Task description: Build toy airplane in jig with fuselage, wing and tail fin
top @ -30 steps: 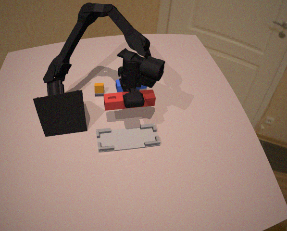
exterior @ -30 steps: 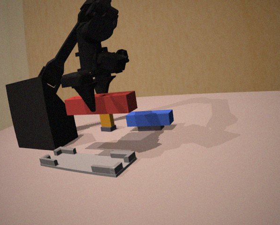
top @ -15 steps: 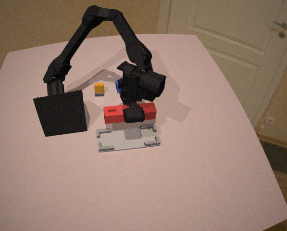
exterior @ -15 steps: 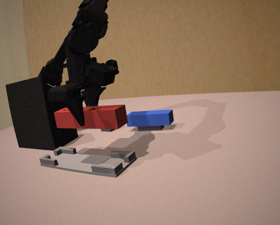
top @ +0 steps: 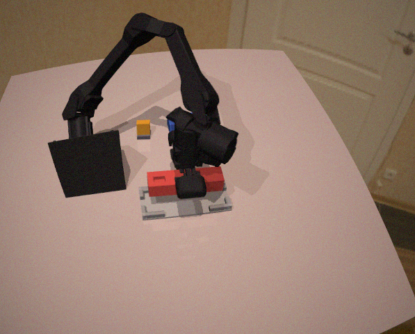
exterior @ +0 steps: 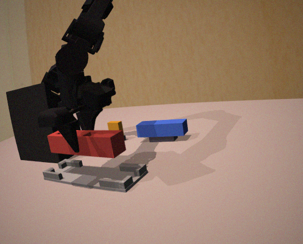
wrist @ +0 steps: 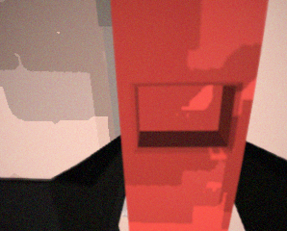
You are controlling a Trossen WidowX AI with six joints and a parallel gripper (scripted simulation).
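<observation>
My gripper (top: 190, 177) (exterior: 82, 141) (wrist: 174, 140) is shut on the red fuselage (top: 214, 179) (exterior: 101, 144) (wrist: 168, 48), gripping its long sides around the middle. The fuselage is roughly level, sockets upward, and hangs above the grey cradle (top: 220, 207) (exterior: 114, 183) with a visible gap. In the top view it appears over the cradle's rear part, lengthwise along it. The blue wing (top: 171, 125) (exterior: 169, 127) sits on a dark block behind, mostly hidden by the arm in the top view. The orange tail fin (top: 142, 127) (exterior: 115, 125) stands upright on a small dark block.
The black arm base (top: 88, 163) (exterior: 28, 123) stands left of the cradle in the top view. The wing's dark block (exterior: 163, 139) and the fin's dark block (top: 143, 136) are behind the cradle. The cradle has raised corner walls. The arm's shadow falls across its floor.
</observation>
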